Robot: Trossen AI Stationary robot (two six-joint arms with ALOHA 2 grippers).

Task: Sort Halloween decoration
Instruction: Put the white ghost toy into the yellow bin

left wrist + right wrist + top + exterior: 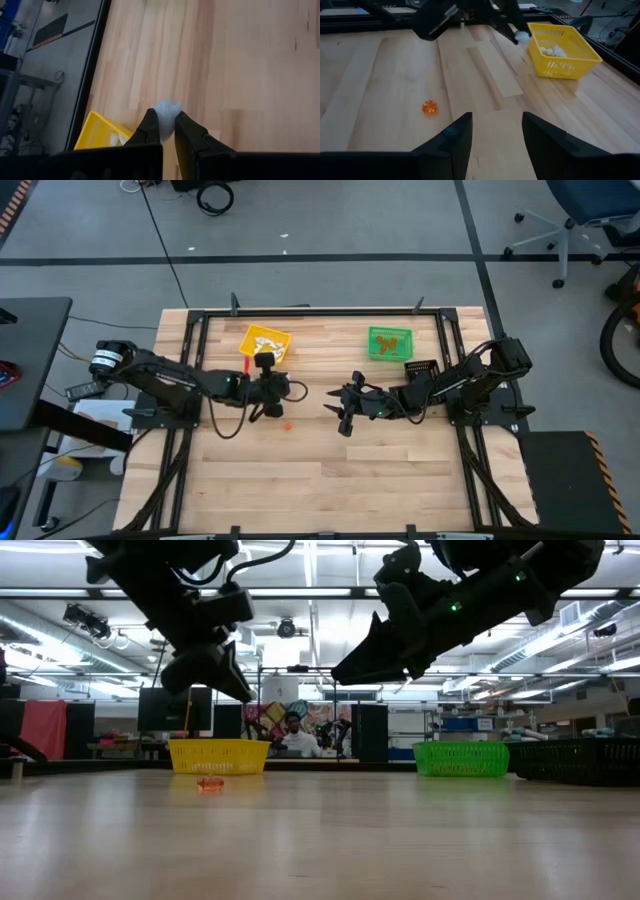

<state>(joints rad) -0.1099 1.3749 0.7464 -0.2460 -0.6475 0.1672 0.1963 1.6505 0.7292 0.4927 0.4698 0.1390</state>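
Looking across the desk (385, 70), your right pincer (492, 137) hangs released over bare wood, pointing to the right of the orange trinket (429, 107) lying just ahead. Farther off, your left pincer (167, 131) is clenched on a white trinket (166, 109), held near the yellow bin (559, 46) of white pieces, likely for dropping.

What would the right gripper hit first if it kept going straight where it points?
Probably bare table: the open right gripper aims between the orange trinket and the yellow bin. Further on is the left gripper, holding a white trinket, though depth is unclear.
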